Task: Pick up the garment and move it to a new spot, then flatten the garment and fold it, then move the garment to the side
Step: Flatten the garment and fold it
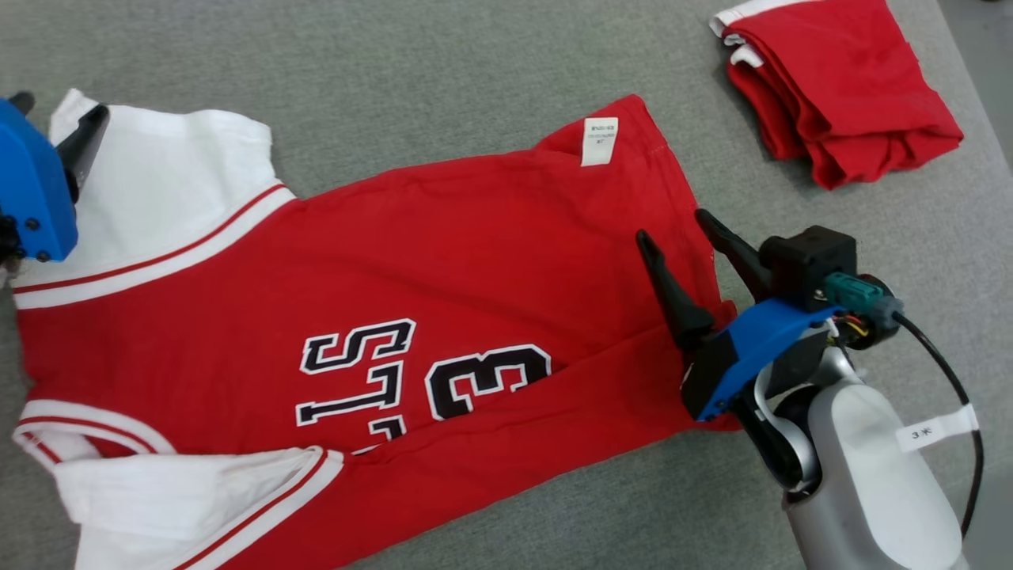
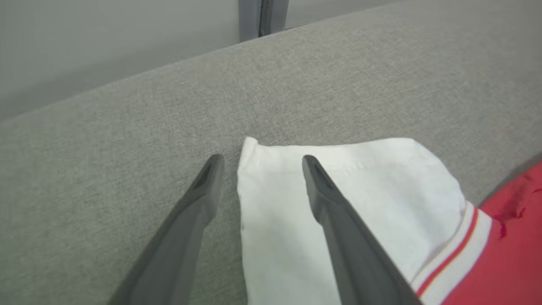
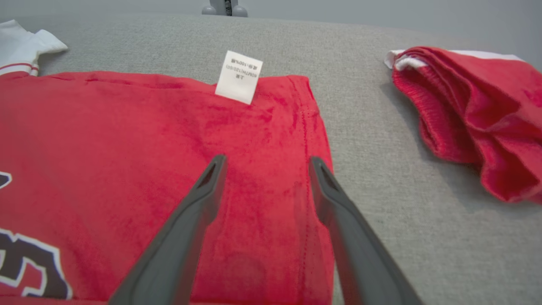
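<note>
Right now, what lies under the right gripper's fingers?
The red jersey, close to its stitched hem. The open right gripper sits over it; whether it touches is unclear. The grey fabric surface shows beside the hem, but the part beneath the jersey is covered.

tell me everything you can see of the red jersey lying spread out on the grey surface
The red jersey looks like knit cloth, with white sleeves, red-and-white striped trim and black, white-outlined lettering on its chest. It lies mostly flat on the grey fabric surface, its near long edge folded over part of the lettering. A white care label sticks out at the far hem corner. The open right gripper is over the hem and the open left gripper straddles a sleeve edge; contact cannot be told.
</note>
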Motion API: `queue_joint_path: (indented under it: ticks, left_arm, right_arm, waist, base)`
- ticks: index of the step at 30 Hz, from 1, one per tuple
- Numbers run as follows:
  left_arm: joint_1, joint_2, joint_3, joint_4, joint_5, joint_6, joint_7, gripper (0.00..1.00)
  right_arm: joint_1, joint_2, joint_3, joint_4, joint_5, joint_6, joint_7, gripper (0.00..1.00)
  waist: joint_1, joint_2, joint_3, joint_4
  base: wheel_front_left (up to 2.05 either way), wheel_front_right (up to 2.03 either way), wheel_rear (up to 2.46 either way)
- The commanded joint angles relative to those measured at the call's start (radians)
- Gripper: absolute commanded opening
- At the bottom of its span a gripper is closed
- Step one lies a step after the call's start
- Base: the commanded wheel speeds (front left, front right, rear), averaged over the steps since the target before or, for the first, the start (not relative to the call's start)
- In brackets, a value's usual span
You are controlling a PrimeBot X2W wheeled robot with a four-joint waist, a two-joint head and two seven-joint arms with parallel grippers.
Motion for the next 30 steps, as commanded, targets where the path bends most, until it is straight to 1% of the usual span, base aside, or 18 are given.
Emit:
queue_joint_path:
  ticks: [1,5,8,11,12,13,14,15,18,22,28,30]
  left_arm:
    - [-0.022,0.016,-0.009,0.024,0.002,-0.004,0.029,1.0]
    - [-0.04,0.021,-0.013,0.07,0.001,0.013,0.064,1.0]
    - [-0.044,0.02,-0.024,0.099,0.003,0.016,0.084,1.0]
    - [-0.044,0.013,-0.035,0.108,0.0,0.009,0.09,1.0]
    - [-0.046,0.008,-0.037,0.108,-0.004,0.006,0.088,0.84]
    - [-0.05,0.001,-0.038,0.106,-0.006,0.002,0.079,0.46]
    - [-0.054,-0.005,-0.039,0.108,-0.007,0.001,0.073,0.25]
    - [-0.057,-0.007,-0.044,0.11,-0.004,-0.002,0.069,0.0]
    - [-0.066,-0.02,-0.058,0.116,0.002,-0.011,0.036,0.0]
    - [-0.08,-0.044,-0.064,0.118,-0.001,-0.025,-0.033,0.0]
    - [-0.096,-0.07,-0.087,0.085,-0.011,-0.038,-0.13,0.0]
    - [-0.095,-0.073,-0.095,0.067,-0.017,-0.04,-0.153,0.0]
  right_arm:
    - [-0.027,-0.006,0.017,0.008,0.005,0.0,0.005,1.0]
    - [-0.05,-0.011,0.044,0.023,0.013,0.0,0.004,1.0]
    - [-0.063,-0.011,0.058,0.029,0.02,0.0,-0.001,1.0]
    - [-0.072,-0.013,0.068,0.034,0.025,0.0,-0.003,1.0]
    - [-0.076,-0.015,0.069,0.036,0.027,0.0,-0.005,1.0]
    - [-0.082,-0.019,0.07,0.039,0.027,0.0,-0.006,1.0]
    - [-0.089,-0.022,0.067,0.041,0.025,0.0,-0.008,1.0]
    - [-0.095,-0.025,0.063,0.044,0.021,0.0,-0.009,1.0]
    - [-0.123,-0.036,0.053,0.063,0.003,0.0,0.004,1.0]
    - [-0.188,-0.056,0.03,0.111,-0.01,0.0,0.035,1.0]
    - [-0.301,-0.093,-0.051,0.231,-0.031,0.0,0.091,1.0]
    - [-0.329,-0.097,-0.071,0.275,-0.041,0.0,0.114,1.0]
  waist:
    - [-0.0003,0.0,0.011,-0.012]
    - [-0.0003,0.0,0.028,-0.032]
    - [-0.0003,0.0,0.034,-0.041]
    - [-0.0003,0.0,0.038,-0.044]
    - [-0.0003,0.0,0.039,-0.044]
    - [-0.0003,0.0,0.039,-0.042]
    - [-0.0003,0.0,0.039,-0.039]
    - [-0.0003,0.0,0.037,-0.035]
    - [-0.0003,0.0,0.03,-0.019]
    - [-0.0003,0.0,0.019,0.016]
    - [-0.0003,0.0,0.008,0.082]
    - [-0.0003,0.0,0.009,0.105]
  base:
    - [0.0,0.0,0.0]
    - [0.0,0.0,0.0]
    - [0.0,0.0,0.0]
    - [0.0,0.0,0.0]
    - [0.0,0.0,0.0]
    - [0.0,0.0,0.0]
    - [0.0,0.0,0.0]
    - [0.0,0.0,0.0]
    - [0.0,0.0,0.0]
    - [0.0,0.0,0.0]
    - [0.0,0.0,0.0]
    - [0.0,0.0,0.0]
